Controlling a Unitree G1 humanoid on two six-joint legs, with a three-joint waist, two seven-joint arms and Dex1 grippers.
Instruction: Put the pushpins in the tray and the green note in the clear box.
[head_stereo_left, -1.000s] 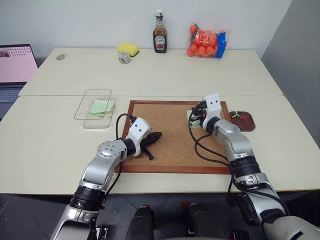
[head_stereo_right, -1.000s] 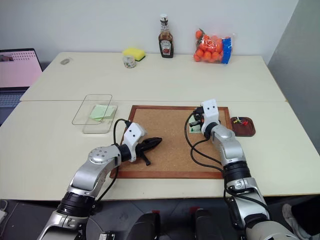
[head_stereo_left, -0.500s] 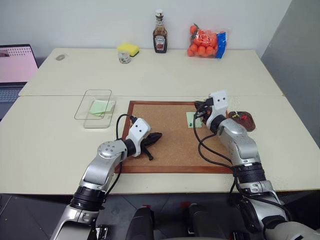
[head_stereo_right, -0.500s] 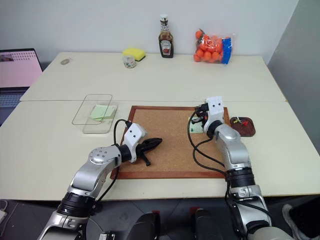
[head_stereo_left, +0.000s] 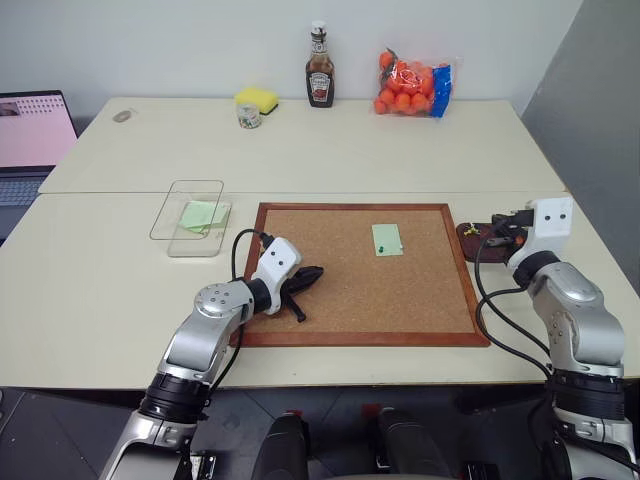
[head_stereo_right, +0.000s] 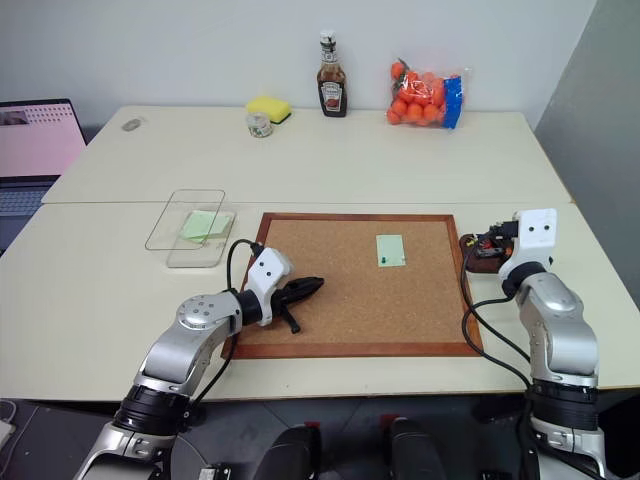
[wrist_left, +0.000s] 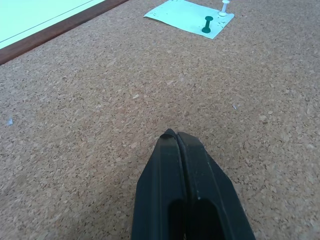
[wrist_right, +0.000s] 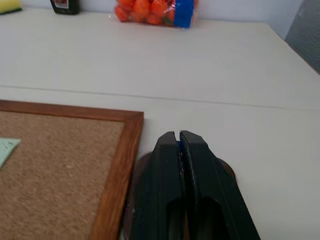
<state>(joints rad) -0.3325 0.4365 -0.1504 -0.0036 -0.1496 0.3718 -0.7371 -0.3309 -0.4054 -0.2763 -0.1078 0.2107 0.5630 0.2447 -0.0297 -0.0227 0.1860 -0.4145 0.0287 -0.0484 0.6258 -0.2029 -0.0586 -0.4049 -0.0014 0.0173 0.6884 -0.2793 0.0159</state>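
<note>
On the pale table (head_stereo_left: 300, 160) the corkboard (head_stereo_left: 360, 310) lies in the middle, the clear box (head_stereo_left: 188, 216) just off its left edge with a lime-green note inside — not the one wanted. The green note (head_stereo_left: 387, 239) sits on the cork, a dark green pushpin (wrist_left: 206, 24) and a white one in it. The tray (head_stereo_left: 480, 232) lies by the board's right edge. The right gripper (head_stereo_left: 497, 228) hovers over it, fingers pressed together; a sliver of blue shows between them, likely a pin brought for dropping. The left gripper (head_stereo_left: 305, 276) rests on the cork, jaws closed on nothing, seemingly idle.
</note>
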